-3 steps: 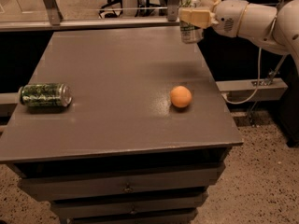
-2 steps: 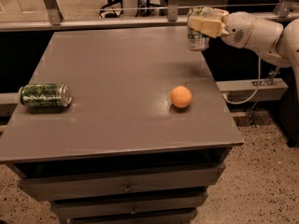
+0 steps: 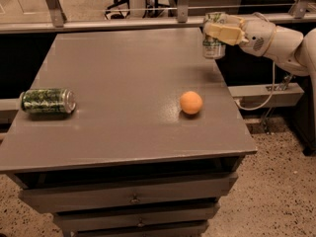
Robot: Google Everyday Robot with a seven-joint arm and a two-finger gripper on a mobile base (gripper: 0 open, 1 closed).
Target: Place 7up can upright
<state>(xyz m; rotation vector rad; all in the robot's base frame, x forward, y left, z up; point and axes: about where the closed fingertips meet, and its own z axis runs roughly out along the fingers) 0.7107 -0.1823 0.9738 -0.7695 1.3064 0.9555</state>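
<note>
At nine o'clock on the bench (image 3: 123,63) a dark green can (image 3: 48,101) lies on its side, well apart from my work. Towards four o'clock sits an orange ball (image 3: 190,102). At about one o'clock, over the bench's far right edge, my jaws are clamped on the 7up can (image 3: 214,39), which hangs roughly upright above the surface. I judge I should carry it inward until its whole base is over the bench, well short of the ball, lower it straight with its axis vertical, and let go only once the base sits flat.
</note>
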